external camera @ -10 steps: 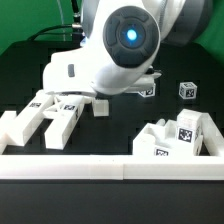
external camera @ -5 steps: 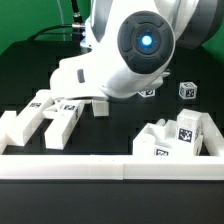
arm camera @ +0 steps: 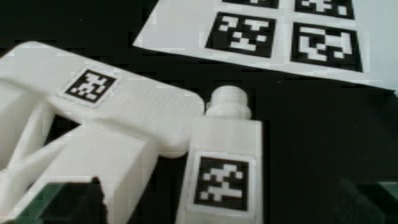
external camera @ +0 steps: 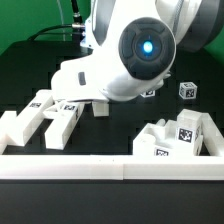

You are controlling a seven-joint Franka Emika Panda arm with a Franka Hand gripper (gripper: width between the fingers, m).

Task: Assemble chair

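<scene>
- Wrist view first: the gripper (arm camera: 228, 200) is spread most of the way, with nothing in its grasp. Its dark fingertips (arm camera: 71, 202) show only at the edges of the picture, well apart.
- Right beneath it is a white bar piece (arm camera: 222, 150), with a rounded peg on one end and a square tag on its face, lying on the black table (arm camera: 71, 20).
- Against the bar piece sits a broad slab piece (arm camera: 98, 95), also tagged; the two touch along one side.
- The marker board (arm camera: 267, 35) lies past the peg end, apart from both.
- In the exterior view the arm (external camera: 125, 60) fills the middle and hides most of the gripper.
- The chair is in loose pieces: one cluster (external camera: 50, 115) on the exterior view's left under the arm, and a second pile (external camera: 175, 135) on its right.
- A small tagged cube (external camera: 187, 90) stands alone behind that pile.
- The border rail (external camera: 110, 166) runs along the front.
</scene>
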